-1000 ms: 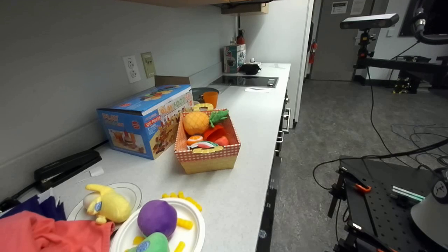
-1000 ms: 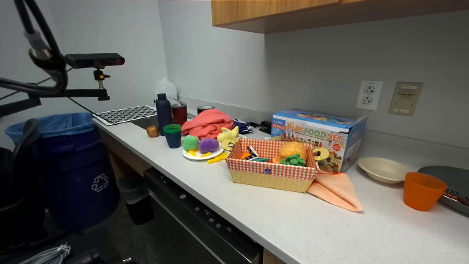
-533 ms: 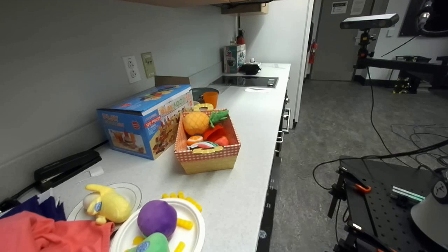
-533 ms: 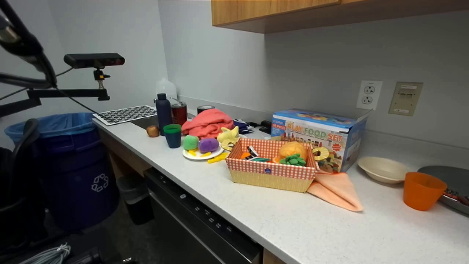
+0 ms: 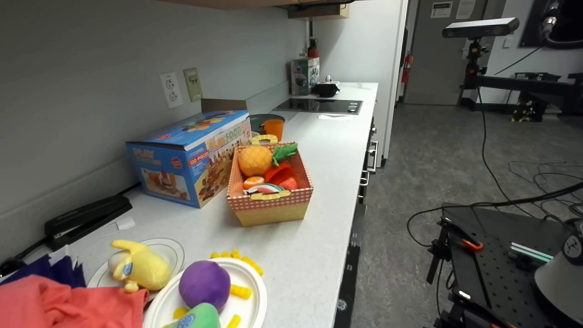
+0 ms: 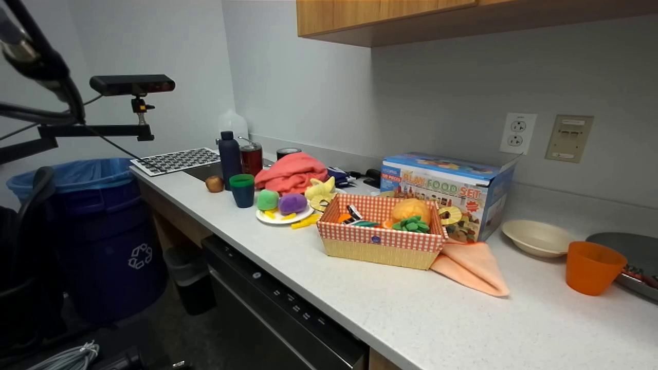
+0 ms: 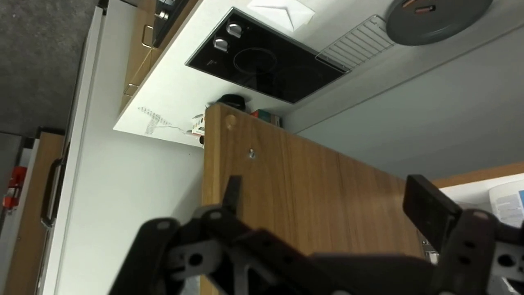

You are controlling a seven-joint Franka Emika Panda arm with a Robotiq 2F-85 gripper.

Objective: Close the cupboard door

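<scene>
Beyond the hand [image 7: 325, 188], wrist view: wooden cupboard door [image 7: 311, 180], standing open and showing between the fingertips; whether they touch it cannot be told.
Hand pose, wrist view: fingers [image 7: 428, 211] wide apart, extending from the bottom edge, one overlapping the door near its free edge, the other near the opposite end.
Arm base [image 5: 565, 282], in an exterior view: on a black platform [image 5: 503, 282], cut by the right edge.
Basket [image 5: 271, 216], in an exterior view: upright on the tabletop [image 5: 319, 237], holding a toy pineapple [image 5: 255, 160] and red pieces [image 5: 280, 173].
Plate [image 5: 255, 310], in an exterior view: bearing purple and green plush pieces [image 5: 205, 284] with yellow sticks [image 5: 240, 291].
Cup [image 6: 593, 267], in an exterior view: orange, upright, just beside a beige bowl [image 6: 537, 239].
Bin [image 6: 103, 241], in an exterior view: lined with a blue bag [image 6: 77, 176].
</scene>
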